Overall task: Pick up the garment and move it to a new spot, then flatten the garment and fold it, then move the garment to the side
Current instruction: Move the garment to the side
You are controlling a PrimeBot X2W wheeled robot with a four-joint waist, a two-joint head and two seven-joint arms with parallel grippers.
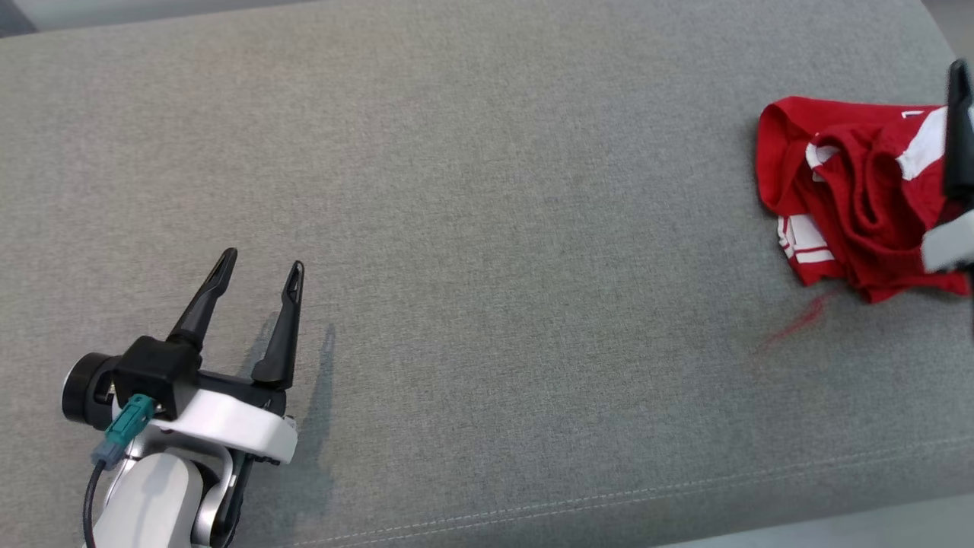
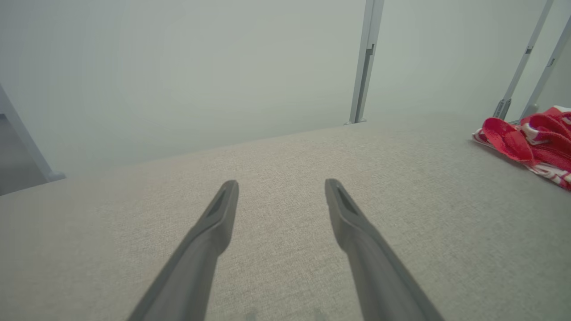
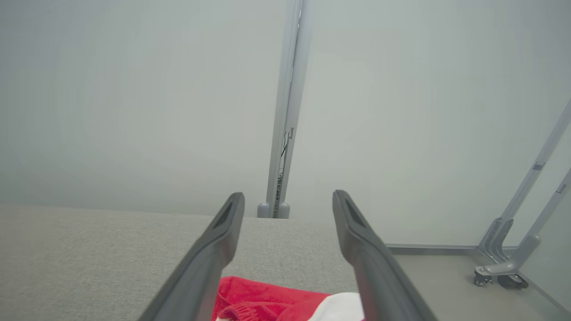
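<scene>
Garment (image 1: 860, 190) crumpled, right side cut off, hidden behind parted right jaws.

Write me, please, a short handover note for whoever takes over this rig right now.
Left pincer: open, empty, over the grey surface, far from the garment.
Right pincer: open, empty, just above the garment.
Garment: crumpled at the surface's right end, not held.
Done: no step that can be told from here.
Left: flatten it, fold it, move it aside.
</scene>
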